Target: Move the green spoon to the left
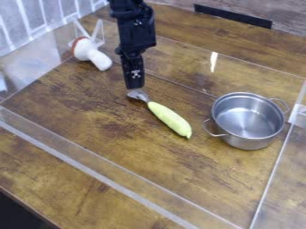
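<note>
Pointing straight down, the black gripper (134, 86) hangs at the silver bowl end of the green spoon (169, 118). Its fingertips sit right at that metal end, but the view is too small and dark there to say whether the jaws are apart, together or pinching the spoon, so I cannot tell. The spoon lies flat on the wooden table (84, 125), its thick yellow-green handle running down and to the right, away from the gripper. To the spoon's right, near but apart from it, stands a steel pot (249, 120) with nothing visible inside it. Behind and to the left of the arm lies a white-handled utensil (91, 52) with a reddish end, well apart from the spoon. A clear plastic wall (131, 192) rings the work area, its front edge crossing the lower part of the view.
</note>
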`<state>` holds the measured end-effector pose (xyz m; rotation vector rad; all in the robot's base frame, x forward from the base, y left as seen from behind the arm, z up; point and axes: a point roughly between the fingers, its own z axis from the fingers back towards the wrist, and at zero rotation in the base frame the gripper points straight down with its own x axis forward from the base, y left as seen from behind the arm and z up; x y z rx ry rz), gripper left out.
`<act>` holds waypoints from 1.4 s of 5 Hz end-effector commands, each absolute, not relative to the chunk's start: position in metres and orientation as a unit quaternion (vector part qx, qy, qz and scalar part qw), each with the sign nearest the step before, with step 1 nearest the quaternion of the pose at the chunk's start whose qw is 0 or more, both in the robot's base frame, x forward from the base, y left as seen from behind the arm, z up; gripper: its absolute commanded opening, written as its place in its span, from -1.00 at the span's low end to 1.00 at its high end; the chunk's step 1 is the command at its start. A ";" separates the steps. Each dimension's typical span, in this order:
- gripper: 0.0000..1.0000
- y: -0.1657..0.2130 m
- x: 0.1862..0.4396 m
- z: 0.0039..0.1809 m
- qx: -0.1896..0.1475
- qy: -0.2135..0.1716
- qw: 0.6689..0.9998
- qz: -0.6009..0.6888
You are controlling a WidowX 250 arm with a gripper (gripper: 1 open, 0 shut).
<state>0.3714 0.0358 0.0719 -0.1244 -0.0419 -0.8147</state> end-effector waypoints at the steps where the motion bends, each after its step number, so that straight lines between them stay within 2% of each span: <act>1: -1.00 0.044 0.373 0.082 -0.056 -0.040 0.919 -0.389; 2: -1.00 0.045 0.374 0.081 -0.059 -0.041 0.918 -0.389; 4: -1.00 0.051 0.373 0.092 -0.060 -0.037 0.920 -0.384; 5: 1.00 0.051 0.375 0.081 -0.070 -0.038 0.913 -0.400; 6: 1.00 0.051 0.377 0.071 -0.078 -0.039 0.907 -0.411; 7: -1.00 0.051 0.378 0.064 -0.084 -0.040 0.905 -0.414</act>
